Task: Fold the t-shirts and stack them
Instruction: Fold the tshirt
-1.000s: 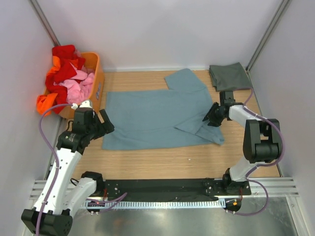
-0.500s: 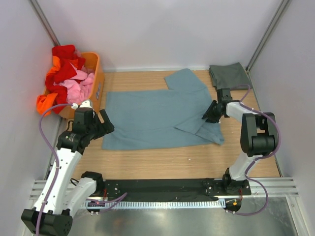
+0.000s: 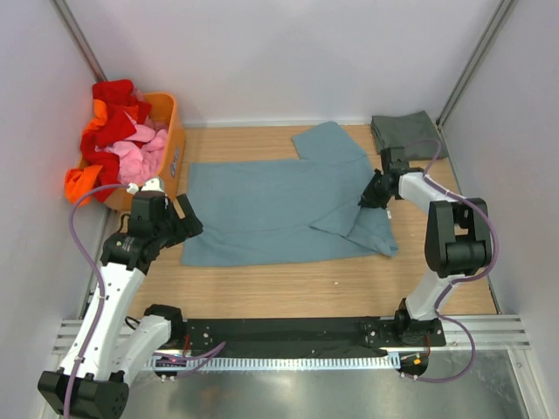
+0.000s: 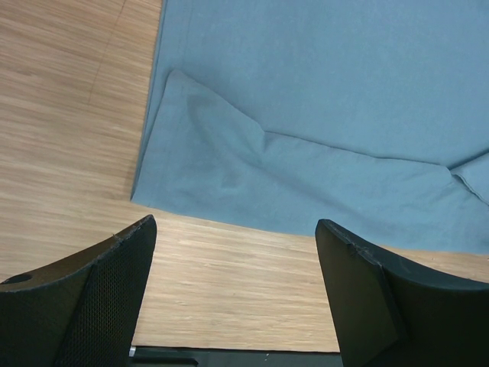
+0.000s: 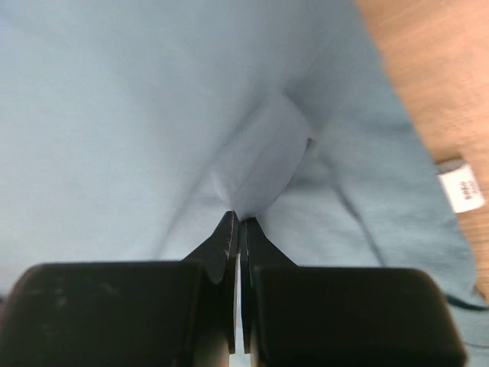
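The blue-teal t-shirt (image 3: 271,209) lies spread on the wooden table, its right part partly folded over. My right gripper (image 3: 370,197) is at the shirt's right side, shut on a pinched fold of the blue cloth (image 5: 260,164). The dark grey-green t-shirt (image 3: 407,135) lies folded at the back right corner. My left gripper (image 3: 179,223) is open and empty, just off the shirt's left edge; in the left wrist view the shirt's near left corner (image 4: 199,160) lies beyond the fingers (image 4: 367,290).
An orange basket (image 3: 170,153) with red, pink and orange cloths stands at the back left. White walls close in the sides and back. A white label (image 5: 462,187) shows on the shirt's edge.
My right gripper has moved a little back and shut on the blue cloth. The left arm has not moved.
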You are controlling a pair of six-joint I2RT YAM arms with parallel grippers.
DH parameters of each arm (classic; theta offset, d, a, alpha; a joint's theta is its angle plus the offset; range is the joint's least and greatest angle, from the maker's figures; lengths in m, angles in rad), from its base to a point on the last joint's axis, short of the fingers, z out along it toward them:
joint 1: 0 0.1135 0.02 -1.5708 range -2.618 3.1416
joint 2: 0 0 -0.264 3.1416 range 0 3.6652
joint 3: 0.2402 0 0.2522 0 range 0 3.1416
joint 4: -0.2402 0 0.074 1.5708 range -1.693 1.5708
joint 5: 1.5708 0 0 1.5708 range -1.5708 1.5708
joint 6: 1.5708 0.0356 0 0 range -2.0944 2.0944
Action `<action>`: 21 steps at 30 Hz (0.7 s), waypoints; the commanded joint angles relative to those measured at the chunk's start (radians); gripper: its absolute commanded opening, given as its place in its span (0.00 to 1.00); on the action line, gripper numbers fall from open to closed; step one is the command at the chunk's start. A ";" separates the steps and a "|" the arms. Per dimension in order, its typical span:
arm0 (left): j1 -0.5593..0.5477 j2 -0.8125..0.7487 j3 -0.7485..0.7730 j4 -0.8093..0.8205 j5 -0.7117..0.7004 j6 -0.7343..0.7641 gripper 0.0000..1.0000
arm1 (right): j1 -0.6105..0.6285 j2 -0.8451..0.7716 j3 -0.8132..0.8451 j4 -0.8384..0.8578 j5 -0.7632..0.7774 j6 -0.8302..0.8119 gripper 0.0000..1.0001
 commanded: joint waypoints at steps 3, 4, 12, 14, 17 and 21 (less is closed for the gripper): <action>0.008 -0.005 -0.002 0.021 0.005 0.019 0.86 | 0.062 -0.047 0.224 -0.099 0.040 -0.050 0.01; 0.007 -0.005 -0.002 0.021 0.004 0.019 0.85 | 0.065 -0.030 0.246 -0.123 0.040 -0.060 0.01; 0.008 -0.005 -0.004 0.020 -0.001 0.018 0.86 | 0.082 0.077 0.349 -0.108 -0.012 -0.096 0.01; 0.008 -0.004 -0.004 0.020 -0.003 0.018 0.85 | 0.092 0.111 0.388 -0.110 -0.017 -0.106 0.01; 0.008 -0.001 -0.002 0.018 -0.006 0.015 0.86 | 0.105 0.148 0.441 -0.121 -0.035 -0.119 0.01; 0.008 -0.001 -0.004 0.016 -0.010 0.015 0.86 | 0.119 0.192 0.485 -0.131 -0.073 -0.142 0.07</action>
